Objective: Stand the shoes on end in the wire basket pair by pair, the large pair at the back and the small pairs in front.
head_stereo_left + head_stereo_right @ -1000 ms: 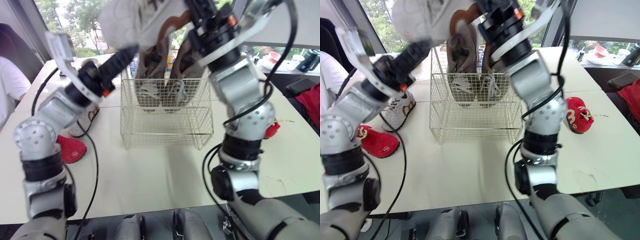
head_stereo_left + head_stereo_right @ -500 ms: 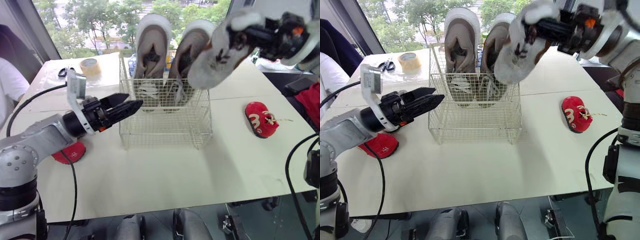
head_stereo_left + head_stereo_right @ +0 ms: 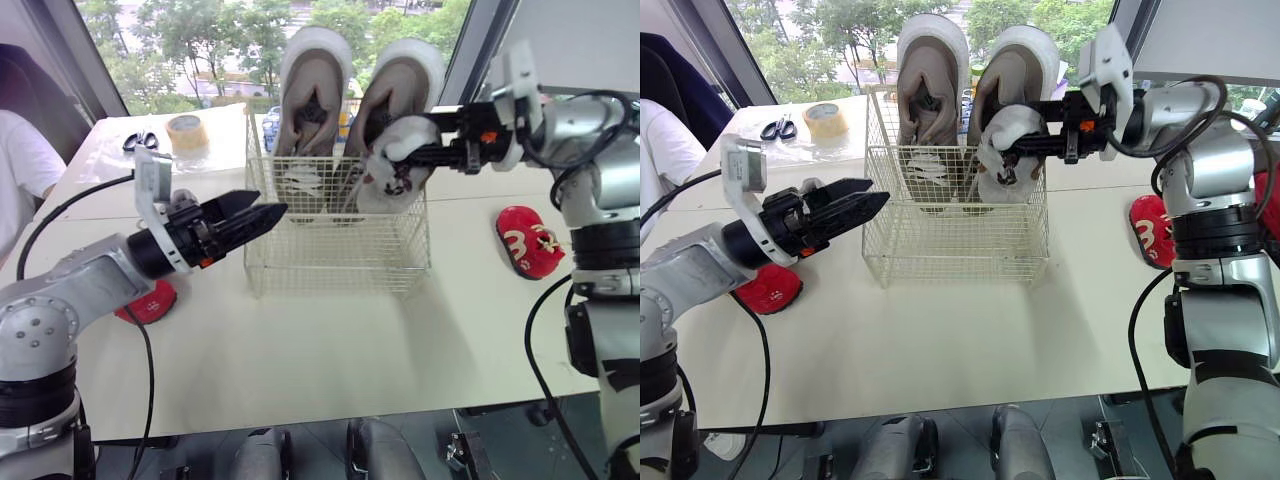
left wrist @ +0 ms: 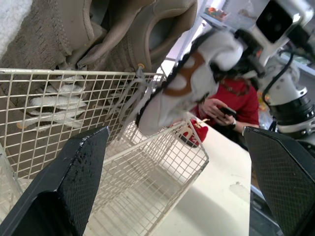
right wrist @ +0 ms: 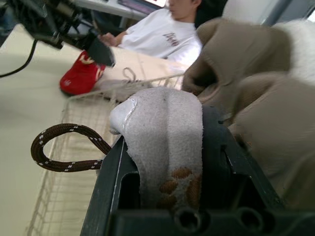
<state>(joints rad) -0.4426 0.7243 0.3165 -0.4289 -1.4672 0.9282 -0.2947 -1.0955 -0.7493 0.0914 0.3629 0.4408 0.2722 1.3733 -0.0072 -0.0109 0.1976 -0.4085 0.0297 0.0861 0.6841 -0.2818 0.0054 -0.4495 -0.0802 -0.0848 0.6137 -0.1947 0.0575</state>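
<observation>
Grey small shoe (image 3: 1006,152) | pinched between right fingers (image 5: 109,189) | apparently over wire basket (image 3: 950,243)

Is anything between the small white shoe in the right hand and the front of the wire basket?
Nothing visible does. The small white shoe in the right hand hangs above the wire basket's bare front; the large pair stands behind it.
</observation>
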